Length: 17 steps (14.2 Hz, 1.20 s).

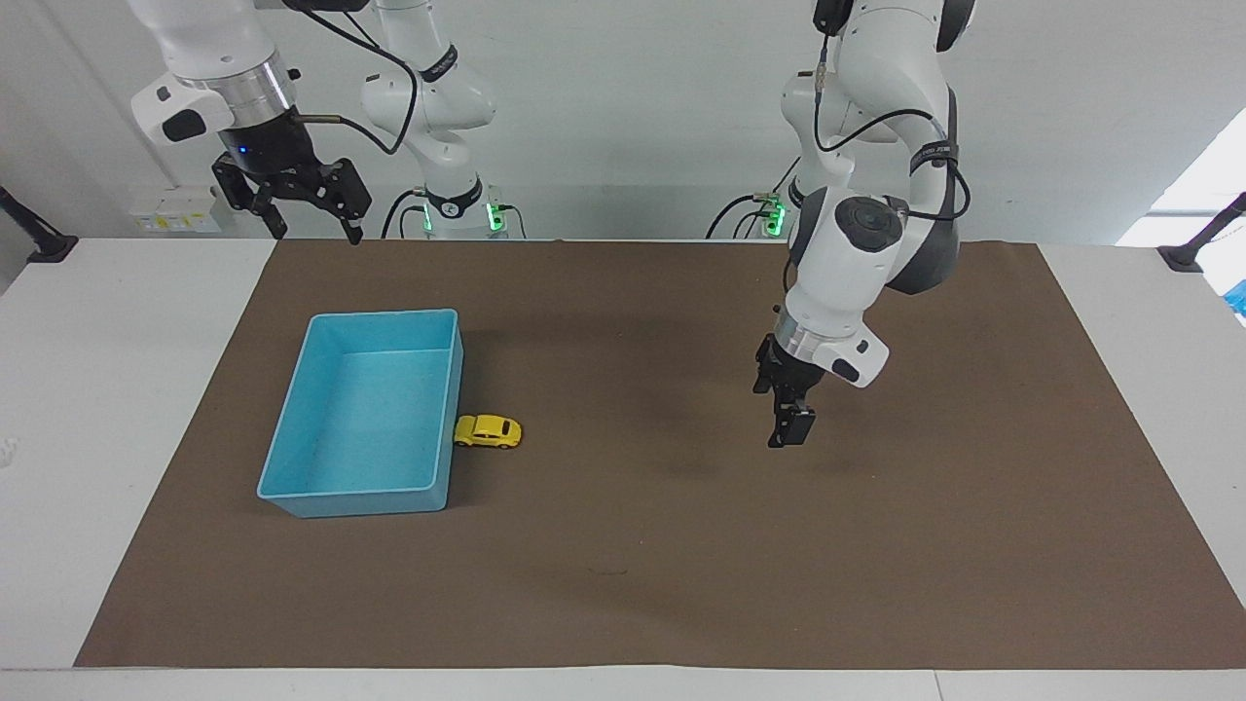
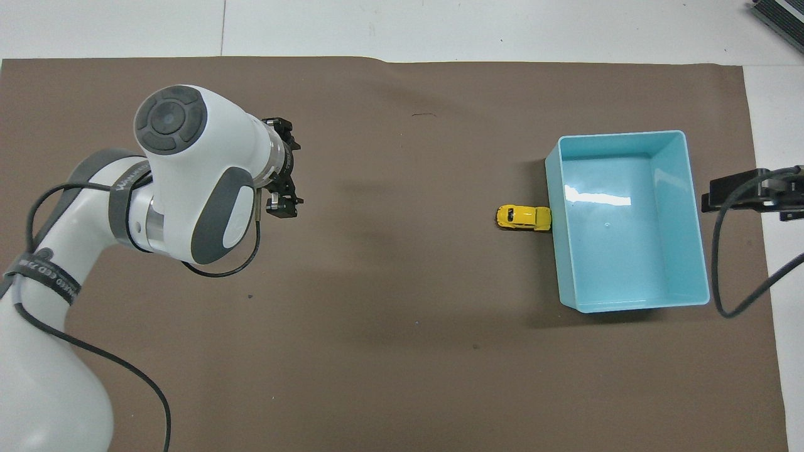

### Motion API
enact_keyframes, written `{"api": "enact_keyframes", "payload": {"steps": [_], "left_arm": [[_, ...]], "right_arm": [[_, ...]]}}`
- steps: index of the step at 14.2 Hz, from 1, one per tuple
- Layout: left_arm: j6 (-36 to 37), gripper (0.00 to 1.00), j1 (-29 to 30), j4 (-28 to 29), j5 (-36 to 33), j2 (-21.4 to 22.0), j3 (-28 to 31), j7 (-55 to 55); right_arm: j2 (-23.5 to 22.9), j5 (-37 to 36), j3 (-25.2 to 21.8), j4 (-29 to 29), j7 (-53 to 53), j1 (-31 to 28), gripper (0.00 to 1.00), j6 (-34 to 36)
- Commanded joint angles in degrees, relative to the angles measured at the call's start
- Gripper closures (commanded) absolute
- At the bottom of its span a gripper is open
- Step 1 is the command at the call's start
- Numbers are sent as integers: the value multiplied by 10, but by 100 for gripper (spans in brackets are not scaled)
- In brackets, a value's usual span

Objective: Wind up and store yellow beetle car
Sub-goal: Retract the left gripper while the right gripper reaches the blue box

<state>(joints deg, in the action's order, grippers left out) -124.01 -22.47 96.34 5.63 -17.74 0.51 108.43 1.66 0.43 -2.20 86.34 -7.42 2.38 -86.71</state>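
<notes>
White tabletop (image 1: 117, 389) with a big brown mat (image 1: 642, 545) covering most of it, plain white wall at the robots' end. Light-blue bin (image 1: 292, 492) sits on the mat toward the right arm's end of the tabletop, open top, nothing inside it. Yellow car (image 1: 488, 431) is on the mat, on its wheels, right up against the bin's long wall on the side that faces the left arm's end; in the overhead view the car (image 2: 523, 218) looks to be touching the wall of the bin (image 2: 628, 306), roughly partway along it. Car lies crosswise to that wall, one end at the bin. Left hand (image 1: 790, 428) hangs in the air over bare mat toward the left arm's end, well apart from the car and bin, pointing down with the wrist tilted; fingers are wide open with nothing between them. From overhead the left hand (image 2: 281, 207) pokes out from under the white wrist housing, which hides most of it. Right hand (image 1: 310, 232) is up high at the right arm's end of the tabletop, over the mat's edge beside the bin, waiting, fingers spread apart and empty. Only a dark bit of it and its cable shows at the edge of the overhead view, just outside the bin. Neither hand is touching the car.
</notes>
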Motion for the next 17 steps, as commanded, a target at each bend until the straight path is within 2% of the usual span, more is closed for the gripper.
{"api": "enact_keyframes", "payload": {"steps": [1,5,10,14,17], "left_arm": [[21,0,17,2,-7,31,-4,-54],[46,0,39,4,-7,60,-4,-174],[80,0,80,10,-5,84,-4,-301],[108,0,115,20,-2,98,-4,-406],[118,0,143,41,-2,118,-4,-508]], "right_arm": [[6,5,2,1,13,-7,0,3],[12,12,10,2,31,-2,0,17],[14,24,32,4,123,1,0,10],[19,21,68,7,215,1,0,9],[21,21,83,7,267,1,0,9]]}}
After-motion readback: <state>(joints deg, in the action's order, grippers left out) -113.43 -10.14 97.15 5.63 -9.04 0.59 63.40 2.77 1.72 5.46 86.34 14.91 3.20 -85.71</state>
